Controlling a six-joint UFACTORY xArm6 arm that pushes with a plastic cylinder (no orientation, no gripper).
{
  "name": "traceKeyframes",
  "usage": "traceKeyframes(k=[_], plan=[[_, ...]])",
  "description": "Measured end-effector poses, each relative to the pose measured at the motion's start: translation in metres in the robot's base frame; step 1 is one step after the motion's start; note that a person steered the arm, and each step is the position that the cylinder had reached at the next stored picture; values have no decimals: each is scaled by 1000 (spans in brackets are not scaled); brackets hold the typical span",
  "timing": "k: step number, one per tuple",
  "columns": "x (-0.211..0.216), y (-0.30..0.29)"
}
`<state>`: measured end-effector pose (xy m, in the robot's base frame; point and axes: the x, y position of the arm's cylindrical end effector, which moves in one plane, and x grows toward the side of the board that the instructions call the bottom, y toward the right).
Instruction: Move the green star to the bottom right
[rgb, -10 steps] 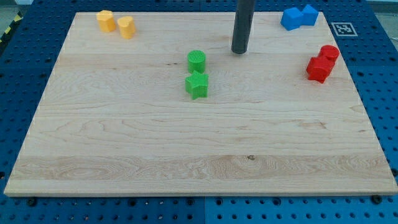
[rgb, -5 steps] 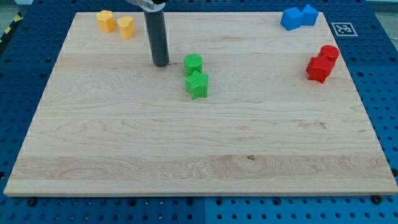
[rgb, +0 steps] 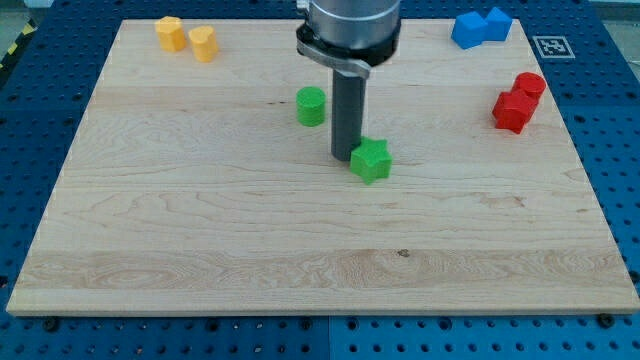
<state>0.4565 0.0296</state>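
Observation:
The green star lies near the board's middle, slightly toward the view's top and right of centre. My tip stands right against the star's left side, touching it. The dark rod rises from there to the arm's grey wrist at the view's top. A green cylinder stands apart, up and to the left of the tip.
Two yellow blocks sit at the top left corner. Two blue blocks sit at the top right. Two red blocks sit by the right edge. The wooden board lies on a blue pegboard.
My tip swept from the top middle to the left of the green blocks, then came in against the star. The star slid down and right, away from the green cylinder.

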Motion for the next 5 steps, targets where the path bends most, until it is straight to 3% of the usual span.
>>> traceKeyframes(k=[1, 3, 5], plan=[[27, 17], [30, 56], [-1, 61]])
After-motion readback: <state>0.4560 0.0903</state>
